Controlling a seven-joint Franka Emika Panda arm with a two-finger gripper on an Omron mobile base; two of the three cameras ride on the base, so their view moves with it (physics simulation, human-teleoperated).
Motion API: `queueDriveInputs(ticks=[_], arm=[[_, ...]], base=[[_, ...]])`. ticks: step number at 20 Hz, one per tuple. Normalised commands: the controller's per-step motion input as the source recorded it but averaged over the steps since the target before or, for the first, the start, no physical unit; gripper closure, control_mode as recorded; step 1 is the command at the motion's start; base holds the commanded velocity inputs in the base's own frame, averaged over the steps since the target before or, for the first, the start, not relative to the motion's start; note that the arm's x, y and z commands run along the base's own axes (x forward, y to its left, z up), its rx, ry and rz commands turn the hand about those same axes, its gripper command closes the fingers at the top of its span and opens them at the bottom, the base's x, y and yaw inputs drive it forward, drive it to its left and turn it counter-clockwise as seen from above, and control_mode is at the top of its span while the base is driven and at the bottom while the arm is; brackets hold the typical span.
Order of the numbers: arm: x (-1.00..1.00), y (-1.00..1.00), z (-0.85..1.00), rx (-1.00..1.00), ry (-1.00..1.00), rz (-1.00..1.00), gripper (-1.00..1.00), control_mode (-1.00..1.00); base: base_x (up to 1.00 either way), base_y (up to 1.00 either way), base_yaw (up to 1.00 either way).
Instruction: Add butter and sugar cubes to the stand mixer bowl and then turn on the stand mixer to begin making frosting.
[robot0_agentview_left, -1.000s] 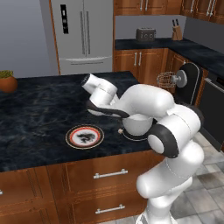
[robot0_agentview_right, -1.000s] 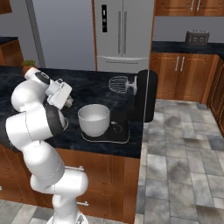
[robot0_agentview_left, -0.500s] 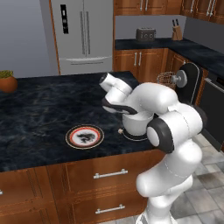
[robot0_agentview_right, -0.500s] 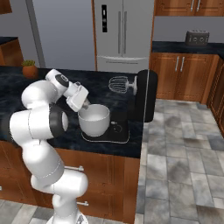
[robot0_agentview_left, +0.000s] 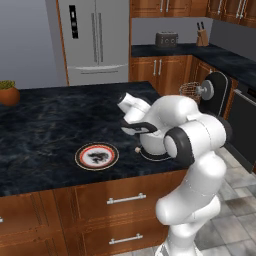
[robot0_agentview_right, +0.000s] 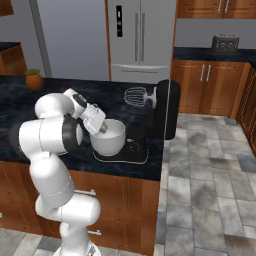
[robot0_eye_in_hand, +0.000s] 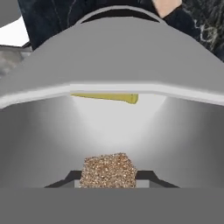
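sugar cube (robot0_eye_in_hand: 108, 170): light, stiff, crumbly | my fingers (robot0_eye_in_hand: 148, 177) clenched on its flat sides | butter (robot0_eye_in_hand: 107, 97) at 12 o'clock in stand mixer bowl (robot0_eye_in_hand: 183, 135)

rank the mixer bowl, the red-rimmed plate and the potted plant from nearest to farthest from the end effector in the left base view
1. Stand mixer bowl: right under the end effector, at the counter's right end.
2. Red-rimmed plate: to the left of the bowl, near the counter's front edge.
3. Potted plant: far left, at the counter's back corner.
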Motion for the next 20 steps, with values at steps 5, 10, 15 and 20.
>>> queueDriveInputs(ticks=[5,10,15,20], arm=[[0.29,0.00,-0.32,0.00,0.02,0.04,-1.00,-1.00],[0.16,0.00,-0.15,0.00,0.03,0.04,-1.00,-1.00],[0.00,0.00,0.13,0.01,0.00,0.00,-1.00,-1.00],[-0.15,0.14,0.71,0.05,-0.01,0.00,-1.00,-1.00]], base=[[0.00,0.00,0.00],[0.00,0.00,0.00],[0.00,0.00,0.00],[0.00,0.00,0.00]])
